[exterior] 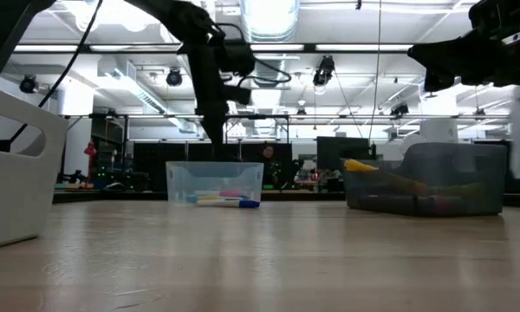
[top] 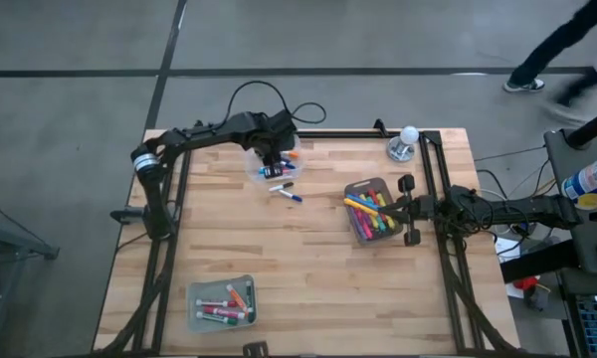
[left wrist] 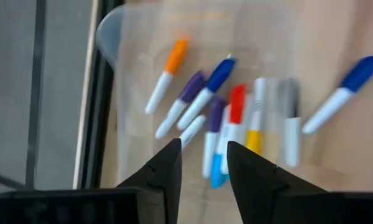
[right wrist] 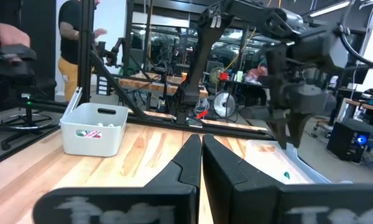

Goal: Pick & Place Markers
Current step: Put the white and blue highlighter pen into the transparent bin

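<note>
I count the markers (left wrist: 227, 121) mostly in three places: a cluster lying in the clear bin (top: 271, 164) near the table's far edge, a bundle in the grey bin (top: 370, 209) toward the right side, and a few in the pale bin (top: 222, 303) at the near-left corner. One blue-capped marker (top: 292, 196) lies loose on the wooden table (top: 308, 278) just beside the clear bin, and another short one sits between it and the bin, too small for me to name its colour. From my left wrist camera I can pick out orange, blue, purple, red and yellow caps in the clear bin, but the picture is smeared and I cannot count them reliably. The left gripper (left wrist: 202, 168) hangs directly over that bin with its jaws a narrow gap apart and nothing between them. From above, the arm's body covers much of the bin, so part of its contents is hidden. The right gripper (right wrist: 201, 155) is parked by the grey bin at the table's right edge, jaws pressed together and empty. At table height the grey bin's walls blur what lies inside, apart from a yellow end poking over its rim.
</note>
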`<state>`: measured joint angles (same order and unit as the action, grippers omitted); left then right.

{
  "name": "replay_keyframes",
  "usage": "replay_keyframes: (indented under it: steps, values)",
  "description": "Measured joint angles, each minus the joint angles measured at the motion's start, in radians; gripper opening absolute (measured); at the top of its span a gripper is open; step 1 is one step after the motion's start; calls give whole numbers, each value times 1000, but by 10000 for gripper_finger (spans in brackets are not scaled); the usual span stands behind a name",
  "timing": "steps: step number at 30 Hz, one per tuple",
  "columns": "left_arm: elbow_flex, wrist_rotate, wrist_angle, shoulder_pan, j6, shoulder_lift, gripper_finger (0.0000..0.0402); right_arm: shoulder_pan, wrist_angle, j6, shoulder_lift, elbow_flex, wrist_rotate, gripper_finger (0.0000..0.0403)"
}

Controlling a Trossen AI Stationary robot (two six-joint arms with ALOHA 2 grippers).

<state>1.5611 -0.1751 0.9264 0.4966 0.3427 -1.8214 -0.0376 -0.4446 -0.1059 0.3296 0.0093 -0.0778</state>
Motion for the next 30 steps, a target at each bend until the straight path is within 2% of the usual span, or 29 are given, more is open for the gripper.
replay_keyframes:
  steps: [4,10,15,23,30]
  values:
    - [-7,23,1,-59,18,19,122,0,0,-1,0,0,0,8]
    - [-30,142,6,-133,37,23,122,0,0,0,0,0,0,8]
    - [-52,150,-33,-187,38,23,122,0,0,0,0,0,0,8]
    - [-196,149,-227,-248,76,23,122,0,0,1,0,0,0,8]
    - [-322,148,-412,-253,92,23,122,0,0,-2,0,0,0,8]
